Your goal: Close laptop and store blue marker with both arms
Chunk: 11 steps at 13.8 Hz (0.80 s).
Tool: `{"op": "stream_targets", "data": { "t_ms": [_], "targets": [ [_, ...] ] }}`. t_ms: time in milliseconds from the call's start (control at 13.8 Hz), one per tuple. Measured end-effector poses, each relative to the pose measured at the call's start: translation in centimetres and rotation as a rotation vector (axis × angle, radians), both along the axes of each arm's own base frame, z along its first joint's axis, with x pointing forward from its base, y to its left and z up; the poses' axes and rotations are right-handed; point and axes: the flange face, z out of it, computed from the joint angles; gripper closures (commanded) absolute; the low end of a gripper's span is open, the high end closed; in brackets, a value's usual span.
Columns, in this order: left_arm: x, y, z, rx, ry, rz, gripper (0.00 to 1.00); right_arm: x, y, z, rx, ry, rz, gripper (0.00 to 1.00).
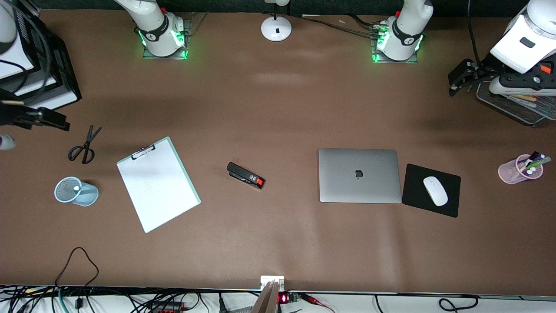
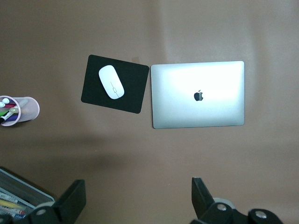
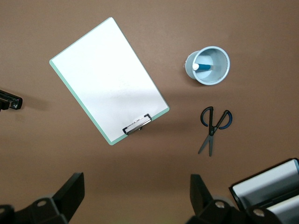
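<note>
The silver-grey laptop [image 1: 359,175] lies closed on the table, apple logo up; it also shows in the left wrist view [image 2: 197,94]. The blue marker [image 3: 202,66] stands in a light-blue mesh cup [image 3: 212,65] at the right arm's end, its white end showing [image 1: 77,188]. My left gripper [image 1: 461,84] hangs open and empty high over the left arm's end, fingers wide apart [image 2: 138,196]. My right gripper [image 1: 58,124] is open and empty over the right arm's end, above the scissors [image 3: 138,193].
A clipboard [image 1: 157,184], black stapler [image 1: 245,175] and scissors [image 1: 84,145] lie toward the right arm's end. A black mouse pad [image 1: 451,200] with a white mouse [image 1: 435,191] lies beside the laptop. A pink pen cup [image 1: 519,170] and mesh tray [image 1: 510,106] stand at the left arm's end.
</note>
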Motion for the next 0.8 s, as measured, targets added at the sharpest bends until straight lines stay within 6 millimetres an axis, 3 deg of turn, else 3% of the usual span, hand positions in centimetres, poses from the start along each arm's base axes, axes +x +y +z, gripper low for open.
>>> {"op": "stream_targets", "data": {
  "t_ms": [363, 798],
  "targets": [
    [0.0, 0.0, 0.0, 0.000, 0.000, 0.000, 0.00, -1.0, -0.2, -0.4, 0.004, 0.013, -0.003, 0.00],
    [0.0, 0.0, 0.0, 0.000, 0.000, 0.001, 0.00, -3.4, -0.3, 0.6, 0.012, 0.007, -0.003, 0.00]
  ]
}}
